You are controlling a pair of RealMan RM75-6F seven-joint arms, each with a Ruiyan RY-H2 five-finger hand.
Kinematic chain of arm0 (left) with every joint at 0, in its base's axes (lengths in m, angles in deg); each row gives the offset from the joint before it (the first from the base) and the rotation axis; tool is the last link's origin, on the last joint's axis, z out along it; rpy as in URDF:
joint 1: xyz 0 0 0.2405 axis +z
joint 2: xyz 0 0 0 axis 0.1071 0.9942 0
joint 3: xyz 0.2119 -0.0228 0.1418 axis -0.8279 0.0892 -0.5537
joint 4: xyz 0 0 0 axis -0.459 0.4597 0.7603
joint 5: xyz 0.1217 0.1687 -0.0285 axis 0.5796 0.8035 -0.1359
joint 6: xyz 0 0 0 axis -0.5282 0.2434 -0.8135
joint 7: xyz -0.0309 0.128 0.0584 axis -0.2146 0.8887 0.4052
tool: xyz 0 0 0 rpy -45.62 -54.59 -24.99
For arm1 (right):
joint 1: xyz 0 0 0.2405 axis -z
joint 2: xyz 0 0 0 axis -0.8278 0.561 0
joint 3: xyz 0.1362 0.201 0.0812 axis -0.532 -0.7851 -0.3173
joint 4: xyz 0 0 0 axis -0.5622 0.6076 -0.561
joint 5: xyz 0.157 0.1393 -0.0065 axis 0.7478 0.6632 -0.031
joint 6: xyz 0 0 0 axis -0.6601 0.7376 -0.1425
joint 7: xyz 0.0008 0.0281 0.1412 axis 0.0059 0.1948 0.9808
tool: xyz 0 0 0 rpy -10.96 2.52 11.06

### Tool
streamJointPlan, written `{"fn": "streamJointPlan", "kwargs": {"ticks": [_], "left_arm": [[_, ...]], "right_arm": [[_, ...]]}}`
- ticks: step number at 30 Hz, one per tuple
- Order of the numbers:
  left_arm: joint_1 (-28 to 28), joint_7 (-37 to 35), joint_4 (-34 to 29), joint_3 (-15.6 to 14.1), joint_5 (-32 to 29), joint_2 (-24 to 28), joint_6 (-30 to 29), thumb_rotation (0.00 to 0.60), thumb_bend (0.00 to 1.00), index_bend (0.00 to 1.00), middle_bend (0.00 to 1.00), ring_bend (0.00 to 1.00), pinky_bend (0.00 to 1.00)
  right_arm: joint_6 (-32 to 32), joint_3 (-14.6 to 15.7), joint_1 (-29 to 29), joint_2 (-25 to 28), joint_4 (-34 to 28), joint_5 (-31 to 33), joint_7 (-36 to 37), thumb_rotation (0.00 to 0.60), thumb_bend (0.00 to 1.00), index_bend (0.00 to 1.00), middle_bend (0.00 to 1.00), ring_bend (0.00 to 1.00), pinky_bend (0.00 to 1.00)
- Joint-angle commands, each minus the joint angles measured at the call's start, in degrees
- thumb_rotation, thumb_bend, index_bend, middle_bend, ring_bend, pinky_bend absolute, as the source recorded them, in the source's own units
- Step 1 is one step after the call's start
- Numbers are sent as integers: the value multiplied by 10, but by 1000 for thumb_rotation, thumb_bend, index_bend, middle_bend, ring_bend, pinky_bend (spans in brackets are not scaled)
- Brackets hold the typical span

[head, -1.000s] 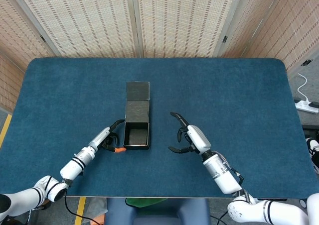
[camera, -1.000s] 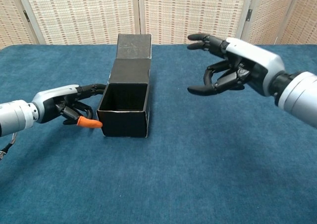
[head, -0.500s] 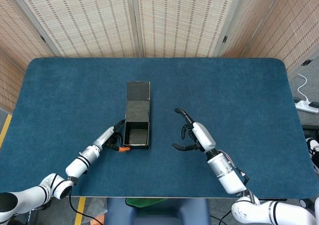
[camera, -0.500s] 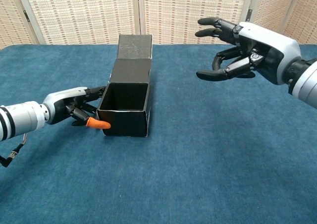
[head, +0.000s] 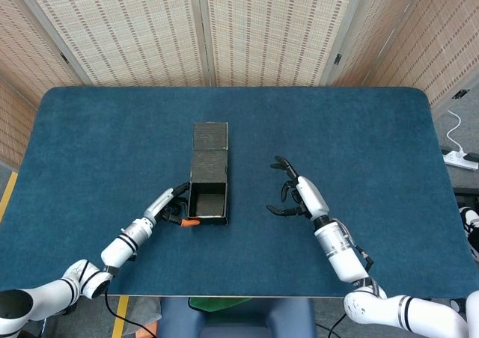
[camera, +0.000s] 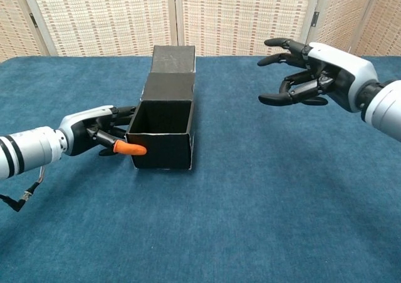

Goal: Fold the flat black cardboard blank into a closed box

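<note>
Blue felt covers the bench (head: 359,128), and on its left-centre stands the black box (camera: 164,131), already erected, its open mouth facing up and its lid flap (head: 210,135) lying flat beyond the far wall.

At the left, the left hand (camera: 100,136) rests against the box's near left corner; its orange-tipped finger (camera: 130,149) touches the front wall, the other fingers curl by the side wall. It braces the box but grips nothing that I can make out.

To the right, well apart from the box, the right hand (camera: 307,76) hovers above the bench with fingers spread and curved, holding nothing.

The step in hand looks to be closing the lid. To do it well, I would keep the left hand pressing low against the corner so the light cardboard cannot slide or skew. The right hand should reach past the far wall, get under the flap's free edge, and swing it forward along its crease. The likely trouble is pushing the whole box instead of hinging the flap.
</note>
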State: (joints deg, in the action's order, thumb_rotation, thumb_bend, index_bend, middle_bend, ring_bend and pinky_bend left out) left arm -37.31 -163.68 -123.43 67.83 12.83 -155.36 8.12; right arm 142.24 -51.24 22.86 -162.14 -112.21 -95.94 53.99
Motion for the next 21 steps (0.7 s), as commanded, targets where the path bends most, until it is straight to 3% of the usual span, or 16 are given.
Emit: {"fn": "streamJointPlan", "kwargs": {"ticks": [1, 12, 17, 21], "left_arm": [[5, -14, -10, -11, 24, 12, -34, 600, 218, 516, 507, 647, 911], [16, 45, -123, -23, 49, 72, -93, 600, 216, 514, 506, 648, 910], [12, 83, -154, -23, 44, 78, -85, 600, 215, 512, 504, 648, 909], [7, 113, -155, -17, 21, 70, -60, 600, 216, 508, 501, 648, 909]], "right_arm": [[-64, -36, -37, -19, 44, 85, -34, 600, 139, 0, 193, 634, 1000], [-139, -113, -161, -132, 170, 243, -115, 600, 136, 0, 235, 650, 1000], [-133, -150, -209, -186, 202, 260, -118, 600, 135, 0, 243, 651, 1000], [-138, -178, -220, -199, 182, 244, -81, 600, 128, 0, 254, 653, 1000]]}}
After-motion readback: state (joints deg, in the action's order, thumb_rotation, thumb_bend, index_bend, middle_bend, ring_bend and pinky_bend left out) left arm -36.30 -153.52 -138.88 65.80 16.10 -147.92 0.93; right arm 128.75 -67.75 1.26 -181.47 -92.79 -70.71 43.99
